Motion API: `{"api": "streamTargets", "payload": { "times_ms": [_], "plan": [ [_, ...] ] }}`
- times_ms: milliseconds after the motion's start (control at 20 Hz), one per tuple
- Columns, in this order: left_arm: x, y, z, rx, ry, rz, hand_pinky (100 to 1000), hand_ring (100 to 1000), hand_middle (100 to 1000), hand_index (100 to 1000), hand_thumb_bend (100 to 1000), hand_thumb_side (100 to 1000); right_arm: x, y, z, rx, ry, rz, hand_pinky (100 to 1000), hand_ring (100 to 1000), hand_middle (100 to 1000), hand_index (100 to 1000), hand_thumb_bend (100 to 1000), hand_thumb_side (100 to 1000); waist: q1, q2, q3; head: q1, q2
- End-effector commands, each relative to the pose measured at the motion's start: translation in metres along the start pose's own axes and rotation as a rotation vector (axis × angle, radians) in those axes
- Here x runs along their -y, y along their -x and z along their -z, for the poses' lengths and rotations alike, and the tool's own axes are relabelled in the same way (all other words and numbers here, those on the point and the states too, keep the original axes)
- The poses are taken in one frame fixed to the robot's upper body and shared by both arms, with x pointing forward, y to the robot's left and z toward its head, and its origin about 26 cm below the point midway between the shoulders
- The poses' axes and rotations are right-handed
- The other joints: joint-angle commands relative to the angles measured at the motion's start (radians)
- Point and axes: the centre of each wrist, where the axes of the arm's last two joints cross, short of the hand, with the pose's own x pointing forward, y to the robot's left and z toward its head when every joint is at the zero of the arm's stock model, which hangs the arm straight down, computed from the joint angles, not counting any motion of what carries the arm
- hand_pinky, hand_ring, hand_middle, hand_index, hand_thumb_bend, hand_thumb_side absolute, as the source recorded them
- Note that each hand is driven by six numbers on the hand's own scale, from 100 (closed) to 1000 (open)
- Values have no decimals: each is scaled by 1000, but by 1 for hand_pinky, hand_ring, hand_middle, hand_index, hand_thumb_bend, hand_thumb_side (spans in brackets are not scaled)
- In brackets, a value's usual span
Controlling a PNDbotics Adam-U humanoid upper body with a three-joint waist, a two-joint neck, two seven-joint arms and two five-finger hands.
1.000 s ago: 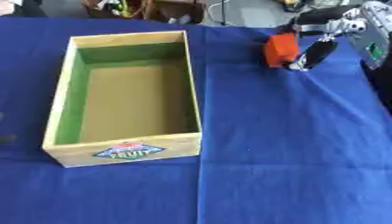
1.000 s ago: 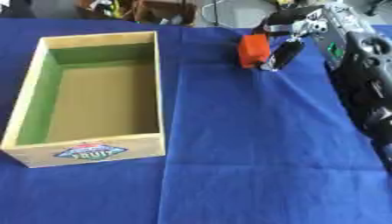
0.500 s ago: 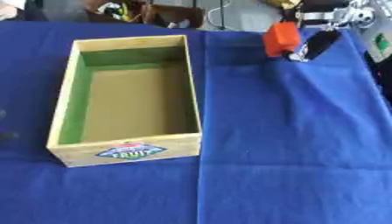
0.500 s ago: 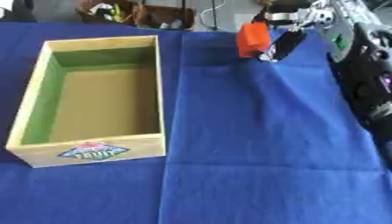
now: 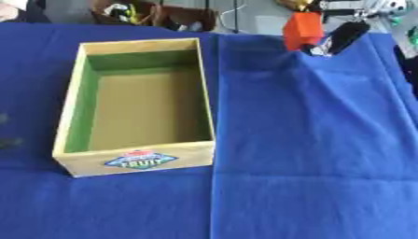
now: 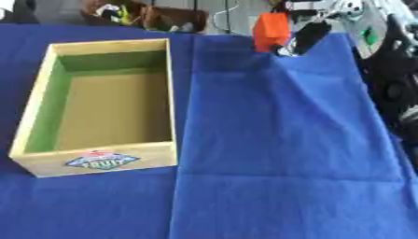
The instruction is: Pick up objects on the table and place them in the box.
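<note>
Nearest, the wooden box (image 5: 139,100) sits empty on the blue-covered tabletop (image 5: 310,140). Far right, the right hand (image 5: 339,35), fingers clamped on the orange block (image 5: 303,29), has raised it off the cloth since a second ago. The pick looks done; carrying it left over the box comes next.

A lab or workshop: blue-draped table (image 5: 310,140), cluttered gear (image 5: 155,14) behind.

The right hand (image 5: 339,37) now carries the orange block (image 5: 303,29) higher above the blue cloth (image 5: 310,140) than a second ago, up near the far edge of the table.
</note>
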Motion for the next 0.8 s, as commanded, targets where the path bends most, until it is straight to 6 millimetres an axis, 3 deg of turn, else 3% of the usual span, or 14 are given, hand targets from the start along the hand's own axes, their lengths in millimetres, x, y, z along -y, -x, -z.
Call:
{"api": "streamTargets", "payload": {
  "times_ms": [50,450,500,800],
  "plan": [
    [0,-6,1,24,18,13,641,816,786,768,100,994,20,7,-18,77,-93,-108,727,759,686,596,100,339,1,-32,-1,2,0],
    [0,-6,1,21,20,12,640,817,786,768,100,994,43,-12,-22,165,5,-129,724,737,655,581,100,313,0,-36,-1,8,3],
    [0,-6,1,21,21,12,641,817,787,768,100,994,56,-25,-22,194,39,-186,724,735,633,565,100,308,-1,-39,1,5,4],
    [2,-6,1,25,23,5,640,817,788,767,100,993,73,-62,-15,333,162,-159,716,724,616,550,100,307,-3,-44,10,-7,7]
  ]
}}
